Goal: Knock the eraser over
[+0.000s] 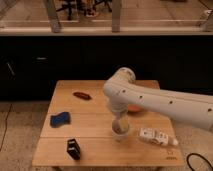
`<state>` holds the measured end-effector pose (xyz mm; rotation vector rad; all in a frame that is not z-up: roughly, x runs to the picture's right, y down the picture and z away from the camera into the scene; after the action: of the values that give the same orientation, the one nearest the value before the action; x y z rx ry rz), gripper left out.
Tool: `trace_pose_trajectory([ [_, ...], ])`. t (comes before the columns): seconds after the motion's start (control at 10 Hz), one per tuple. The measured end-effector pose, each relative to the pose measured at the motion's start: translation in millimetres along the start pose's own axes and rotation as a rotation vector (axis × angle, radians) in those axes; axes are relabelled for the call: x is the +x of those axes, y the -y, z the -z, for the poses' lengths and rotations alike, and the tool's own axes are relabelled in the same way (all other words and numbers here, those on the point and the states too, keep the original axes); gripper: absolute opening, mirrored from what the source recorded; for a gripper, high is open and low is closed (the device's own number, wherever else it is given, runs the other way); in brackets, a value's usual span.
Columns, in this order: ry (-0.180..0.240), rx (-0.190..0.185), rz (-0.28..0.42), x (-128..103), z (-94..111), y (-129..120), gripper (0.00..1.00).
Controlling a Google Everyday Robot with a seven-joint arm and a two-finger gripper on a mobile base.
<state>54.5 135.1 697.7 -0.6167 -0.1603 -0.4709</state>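
The eraser (73, 148) is stood upright near the table's (95, 152) front left corner, not knocked yet. The gripper (119, 124) is held spread open well to its right, just over the white cup (120, 135), so it's the approach stage; a low sweep left is probably needed next

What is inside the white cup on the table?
Nothing can be made out: the gripper hangs right over the white cup, covering its mouth. Only the cup's outer wall shows.

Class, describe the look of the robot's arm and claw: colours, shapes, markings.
The arm is a thick, smooth white tube with a rounded elbow and small dark dots along it. The claw, over the white cup, looks pale beige and narrower.
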Motion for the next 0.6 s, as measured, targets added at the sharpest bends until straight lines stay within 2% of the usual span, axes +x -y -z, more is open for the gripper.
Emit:
trace_pose_trajectory([
  [0.6,0.003,0.014,0.034,-4.6,-6.6,2.8,0.8],
])
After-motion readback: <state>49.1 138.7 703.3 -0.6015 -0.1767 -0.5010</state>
